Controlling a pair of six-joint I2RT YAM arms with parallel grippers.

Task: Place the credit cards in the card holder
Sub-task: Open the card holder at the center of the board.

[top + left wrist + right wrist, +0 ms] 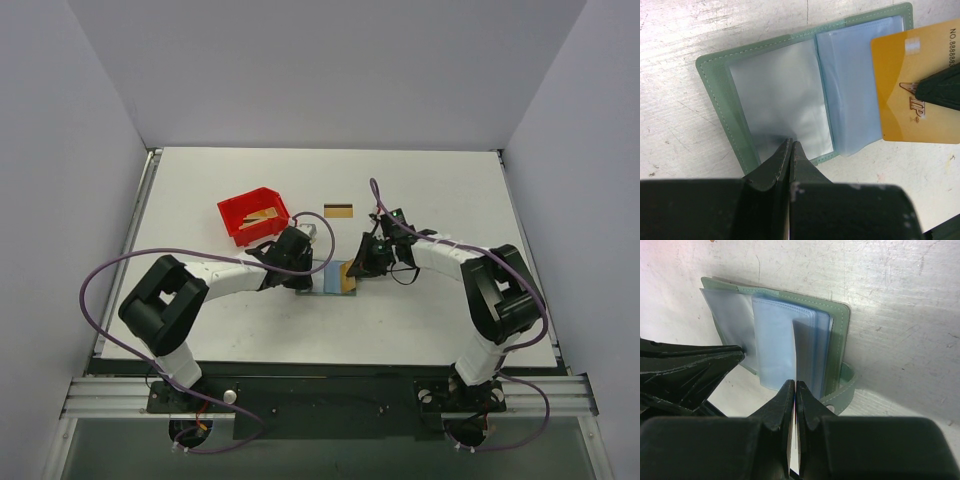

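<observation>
White and scuffed, the table (420, 300) has everything gathered near its middle. We see the wallet (775, 85) lying open and flat between the two arms, its clear sleeves (850, 90) fanned up on the right half. Our right gripper (794, 386) is clenched on a gold card (905, 90), holding it by the middle of a long side. The free side hangs over the wallet's right edge, not yet inside a sleeve. Our left gripper (791, 146) is pinched closed, with nothing between its tips that we can make out. The tips rest on the wallet's left page, apparently pinning it down.

We judge the card light, stiff and slick. It should slide readily but could swivel in the grip, so a hold at the trailing long edge suits it. The wallet looks soft and light, likely to skid unless held. The sleeves are floppy film that may buckle under a card's corner.

The red bin (230, 215) at the back left holds a few tan cards (264, 214). One loose card (339, 210) lies on the table beyond the wallet. We see no card in the sleeves that face us.
</observation>
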